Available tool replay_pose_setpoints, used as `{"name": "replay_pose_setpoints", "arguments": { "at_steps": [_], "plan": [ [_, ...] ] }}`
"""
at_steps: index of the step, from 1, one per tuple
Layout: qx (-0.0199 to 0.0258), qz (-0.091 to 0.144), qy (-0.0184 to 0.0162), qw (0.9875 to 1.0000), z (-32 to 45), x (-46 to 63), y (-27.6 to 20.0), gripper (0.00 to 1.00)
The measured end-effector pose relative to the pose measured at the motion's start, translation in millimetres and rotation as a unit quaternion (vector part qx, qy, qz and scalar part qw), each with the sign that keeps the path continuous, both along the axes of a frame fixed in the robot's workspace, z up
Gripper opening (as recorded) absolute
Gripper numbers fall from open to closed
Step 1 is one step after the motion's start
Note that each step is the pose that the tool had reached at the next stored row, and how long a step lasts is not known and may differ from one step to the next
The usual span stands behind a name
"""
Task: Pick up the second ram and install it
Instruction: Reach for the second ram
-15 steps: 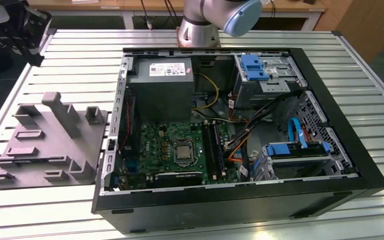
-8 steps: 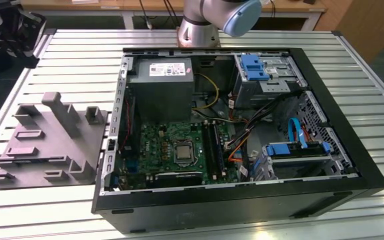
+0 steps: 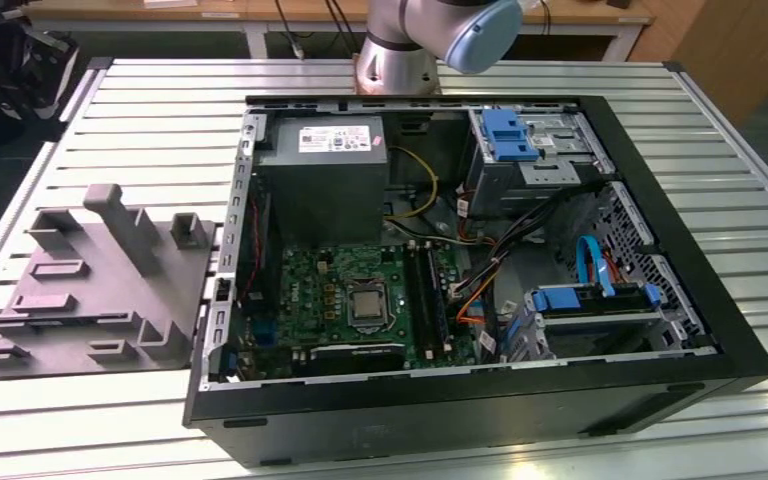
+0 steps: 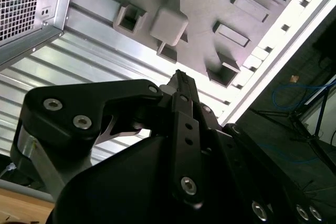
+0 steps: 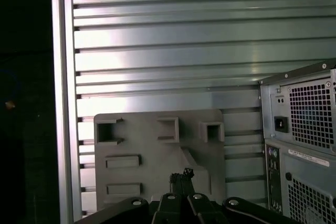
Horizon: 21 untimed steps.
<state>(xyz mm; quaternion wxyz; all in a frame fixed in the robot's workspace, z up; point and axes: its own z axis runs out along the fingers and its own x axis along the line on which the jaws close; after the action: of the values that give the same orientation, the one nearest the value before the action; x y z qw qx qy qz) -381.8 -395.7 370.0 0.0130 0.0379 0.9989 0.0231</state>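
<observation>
The claw (image 5: 181,174), shut and empty, is shown above the grey fixture (image 5: 149,148); pick-up of the second ram is judged pending, an opened claw being needed

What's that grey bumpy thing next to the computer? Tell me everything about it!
The grey fixture is a flat matte plate, plastic by its look, with tall upright posts, low blocks and square pockets. It lies flat on the slatted metal table, at the exterior view's left of the open computer case, close beside its wall. Its pockets look empty, except for a thin RAM stick held in one place.
</observation>
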Motion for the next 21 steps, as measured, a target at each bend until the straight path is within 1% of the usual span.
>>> {"name": "replay_pose_setpoints", "arguments": {
  "at_steps": [14,21],
  "plan": [
    [0.0000,0.000,0.0001,1.0000,-14.2,-9.8,-0.6,0.10],
    [0.0000,0.000,0.0000,1.0000,-20.4,-12.2,-3.2,0.10]
  ]
}}
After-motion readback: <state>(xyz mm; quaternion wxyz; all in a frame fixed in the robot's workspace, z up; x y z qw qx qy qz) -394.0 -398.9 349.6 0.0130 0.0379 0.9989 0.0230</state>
